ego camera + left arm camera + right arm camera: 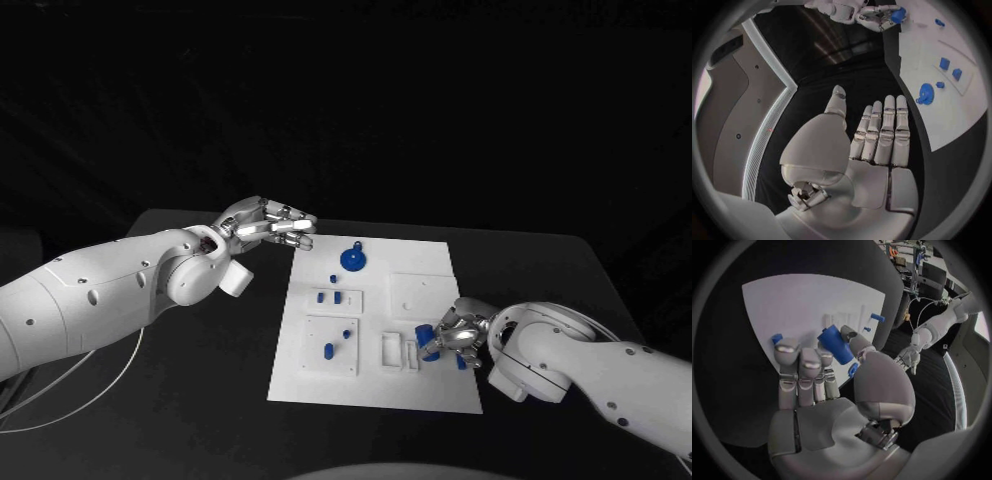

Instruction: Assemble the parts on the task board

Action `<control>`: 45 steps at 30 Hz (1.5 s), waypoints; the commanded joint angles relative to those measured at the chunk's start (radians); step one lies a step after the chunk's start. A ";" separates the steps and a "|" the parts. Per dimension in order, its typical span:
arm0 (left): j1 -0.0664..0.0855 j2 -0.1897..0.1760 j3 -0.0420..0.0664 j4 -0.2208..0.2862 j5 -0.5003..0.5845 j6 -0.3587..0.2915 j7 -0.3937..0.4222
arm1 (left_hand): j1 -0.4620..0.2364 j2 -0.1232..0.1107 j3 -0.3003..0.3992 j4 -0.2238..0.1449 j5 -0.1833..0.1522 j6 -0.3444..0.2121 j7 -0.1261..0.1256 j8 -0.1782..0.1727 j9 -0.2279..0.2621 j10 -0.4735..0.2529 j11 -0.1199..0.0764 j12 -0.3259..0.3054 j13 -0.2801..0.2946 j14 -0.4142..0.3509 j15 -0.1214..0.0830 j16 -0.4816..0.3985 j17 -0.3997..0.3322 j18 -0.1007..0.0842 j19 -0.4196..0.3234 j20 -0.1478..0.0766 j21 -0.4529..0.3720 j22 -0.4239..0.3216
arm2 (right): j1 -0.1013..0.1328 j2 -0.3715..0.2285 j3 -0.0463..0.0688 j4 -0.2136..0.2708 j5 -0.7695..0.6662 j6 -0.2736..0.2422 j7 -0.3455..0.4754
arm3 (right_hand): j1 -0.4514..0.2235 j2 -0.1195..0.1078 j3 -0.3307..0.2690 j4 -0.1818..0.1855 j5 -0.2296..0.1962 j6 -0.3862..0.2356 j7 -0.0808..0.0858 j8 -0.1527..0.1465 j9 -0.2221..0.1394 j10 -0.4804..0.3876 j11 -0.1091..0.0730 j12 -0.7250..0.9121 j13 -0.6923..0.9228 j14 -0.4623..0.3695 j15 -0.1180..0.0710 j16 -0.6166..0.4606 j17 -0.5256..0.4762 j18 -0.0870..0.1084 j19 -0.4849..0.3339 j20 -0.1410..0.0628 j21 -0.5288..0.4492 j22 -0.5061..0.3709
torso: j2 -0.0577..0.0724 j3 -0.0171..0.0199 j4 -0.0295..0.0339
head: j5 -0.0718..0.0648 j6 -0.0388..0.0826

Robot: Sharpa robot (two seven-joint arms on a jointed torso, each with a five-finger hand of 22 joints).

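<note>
The task looks partly done: the right silver hand [457, 340] pinches a blue cylinder-shaped part [835, 344] over the flat white task board [433, 395], other blue parts [353, 260] lie there, and the left hand [267, 224] hovers beside it, fingers apart, holding nothing.

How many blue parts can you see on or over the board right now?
About 8: round part at the board's far end, a small peg near it, two in the upper-left recess, two in the lower-left, one near the right hand, one in it. Others may be hidden.
</note>
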 commanded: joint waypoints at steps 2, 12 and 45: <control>0.000 0.003 0.000 0.000 -0.019 0.032 -0.004 | 0.007 0.006 0.005 -0.003 -0.002 -0.002 -0.003 0.003 0.001 -0.007 0.000 -0.002 0.001 -0.006 0.001 -0.003 0.001 -0.003 0.006 0.002 0.003 -0.001 | 0.012 -0.005 0.002 0.010 0.014 0.011 -0.010 | 0.043 0.056 -0.002 -0.005 0.002 0.012 -0.003 0.013 0.013 0.009 -0.004 0.002 -0.001 0.000 -0.004 0.008 0.002 -0.011 0.052 0.001 0.005 0.003 | 0.002 0.0005 0.0023 | -0.001 -0.001; 0.000 0.010 -0.001 -0.002 -0.031 0.043 -0.010 | 0.007 0.008 0.005 -0.007 -0.001 -0.001 -0.003 0.003 0.001 -0.006 0.000 -0.002 0.001 -0.006 0.001 -0.003 0.001 -0.003 0.006 0.002 0.003 -0.001 | 0.036 0.026 -0.007 -0.003 0.052 0.079 -0.026 | 0.037 0.065 -0.040 0.002 -0.003 0.012 -0.005 0.013 0.010 0.009 -0.004 0.000 -0.005 -0.001 -0.003 0.011 0.005 -0.013 0.051 0.001 -0.003 0.011 | 0.002 0.0002 0.0030 | 0.001 -0.008; 0.000 0.010 -0.002 0.002 -0.058 0.064 -0.014 | 0.007 0.016 0.003 -0.015 -0.001 -0.003 -0.002 0.003 0.001 -0.008 0.000 -0.002 0.001 -0.009 0.002 -0.003 0.001 -0.003 0.003 0.004 0.003 -0.001 | 0.066 0.122 -0.069 -0.073 0.065 0.156 -0.032 | -0.011 0.015 -0.150 0.251 -0.095 0.013 -0.009 0.013 -0.007 0.019 -0.002 -0.003 -0.023 0.002 0.000 0.024 0.023 -0.014 0.054 0.004 0.000 0.033 | 0.002 0.0000 0.0029 | 0.015 -0.025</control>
